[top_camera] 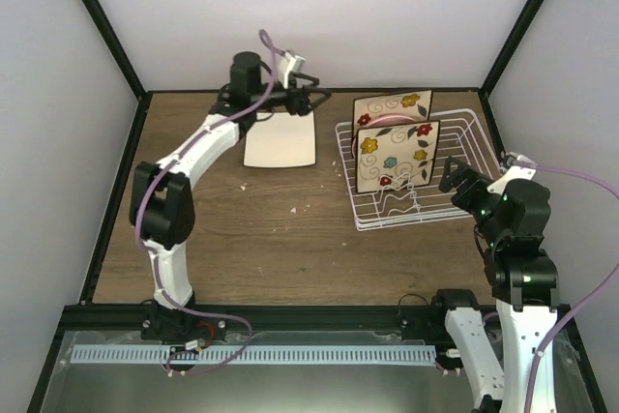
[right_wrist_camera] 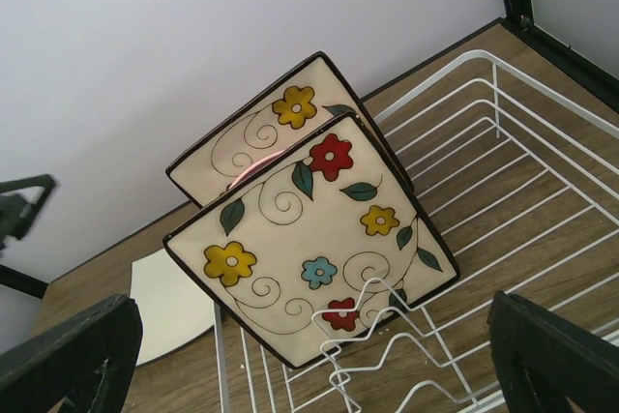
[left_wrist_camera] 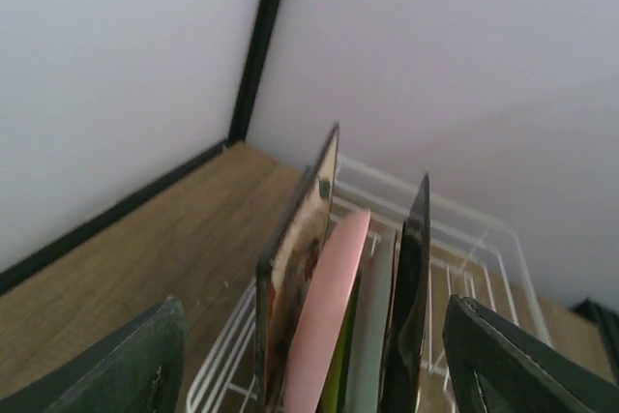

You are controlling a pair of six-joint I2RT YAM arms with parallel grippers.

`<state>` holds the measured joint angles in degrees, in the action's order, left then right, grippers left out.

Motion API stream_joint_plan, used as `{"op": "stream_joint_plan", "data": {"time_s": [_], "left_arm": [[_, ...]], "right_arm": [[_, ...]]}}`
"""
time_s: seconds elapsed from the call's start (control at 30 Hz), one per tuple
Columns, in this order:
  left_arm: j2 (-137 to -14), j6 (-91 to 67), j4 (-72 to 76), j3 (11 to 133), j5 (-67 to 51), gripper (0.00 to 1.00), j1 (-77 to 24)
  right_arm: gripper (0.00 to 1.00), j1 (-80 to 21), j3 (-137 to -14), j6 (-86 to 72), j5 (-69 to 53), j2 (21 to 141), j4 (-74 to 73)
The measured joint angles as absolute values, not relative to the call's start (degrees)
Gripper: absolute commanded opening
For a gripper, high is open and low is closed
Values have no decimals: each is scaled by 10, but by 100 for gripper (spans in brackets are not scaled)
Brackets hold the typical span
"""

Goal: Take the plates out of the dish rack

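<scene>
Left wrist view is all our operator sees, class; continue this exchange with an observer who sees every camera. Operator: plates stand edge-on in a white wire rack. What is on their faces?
Observer: The front square cream plate shows red, yellow and blue flowers with swirls.
Operator: Has any plate been unloaded?
Observer: A plain cream square plate lies flat on the wooden table, beside the white wire dish rack, on the left arm's side.
Operator: Where is the right end effector?
Observer: It hangs open over the rack's right part, holding nothing.
</scene>
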<state>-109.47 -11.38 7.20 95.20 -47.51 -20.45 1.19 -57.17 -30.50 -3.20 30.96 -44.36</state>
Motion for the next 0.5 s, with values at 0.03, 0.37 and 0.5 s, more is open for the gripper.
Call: {"op": "stream_joint_plan", "data": {"time_s": [0.03, 0.37, 0.5], "left_arm": [[-1108, -94, 60, 959, -476, 74, -214], [-1171, 45, -29, 985, -464, 76, -320], [-1179, 60, -32, 998, -459, 75, -325]], "right_arm": [[100, 12, -572, -305, -32, 308, -444], [100, 12, -572, -305, -32, 289, -456], [100, 12, -573, -304, -32, 283, -463]]}}
